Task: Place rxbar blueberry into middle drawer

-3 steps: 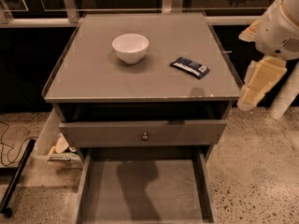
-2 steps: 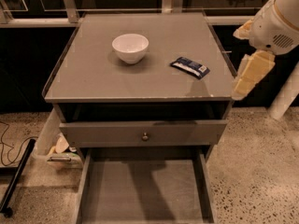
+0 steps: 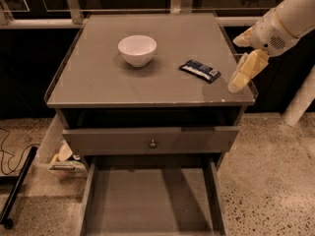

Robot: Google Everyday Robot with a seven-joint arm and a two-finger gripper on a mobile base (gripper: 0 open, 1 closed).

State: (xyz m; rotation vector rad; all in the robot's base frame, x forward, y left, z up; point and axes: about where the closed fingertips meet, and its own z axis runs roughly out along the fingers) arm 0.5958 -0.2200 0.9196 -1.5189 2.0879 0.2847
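Rxbar blueberry [image 3: 199, 71] lies flat on the cabinet top [image 3: 123, 85], toward the cabinet's right side, its dark blue wrapper turned at a slight angle to the front edge. I note a white bowl [image 3: 137, 50] standing upright on the same top, nearer the cabinet's middle and back, well apart from the bar.

The gripper [image 3: 241, 75] hangs at the cabinet's front right corner, just above the low rim of the top and near the bar without touching it. It is wide open; it holds nothing that I can see.

The top is a plain grey slab with a thin raised lip on its sides. Below it, on the cabinet's front, the upper drawer front [image 3: 98, 140] with a small round knob [image 3: 153, 143] stands slightly out. Beneath that the middle drawer [image 3: 147, 205] is pulled well out from the cabinet, its flat grey floor bare.

Around the cabinet I see a speckled stone floor [image 3: 266, 181]. A dark cable [image 3: 10, 151] and a black bar [image 3: 17, 188] lie to the cabinet's left. Dark glazed panels run behind the cabinet.
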